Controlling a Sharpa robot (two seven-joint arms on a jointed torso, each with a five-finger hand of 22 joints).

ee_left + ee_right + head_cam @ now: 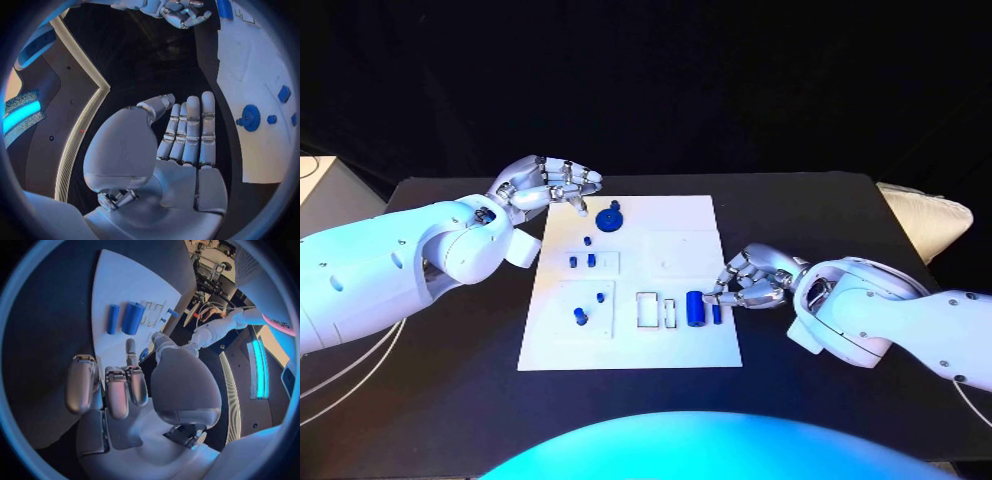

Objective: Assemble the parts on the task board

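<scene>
Lying nearest on the flat white task board (678, 345), itself in the middle of the black worktop (805, 200): two small blue plastic cylinders (694, 309), just beside the right hand (744, 285), fingers curled in, seemingly holding nothing. Likely handling light, stiff and a little slippery; best pinched across the round sides. Standing farther off: small blue pegs (590, 260), then a blue toothed wheel (609, 219) near the left hand (548, 185), fingers partly bent and together, empty. Hard to tell whether the right fingertips are touching the cylinders; peg seats too small to make out.
</scene>
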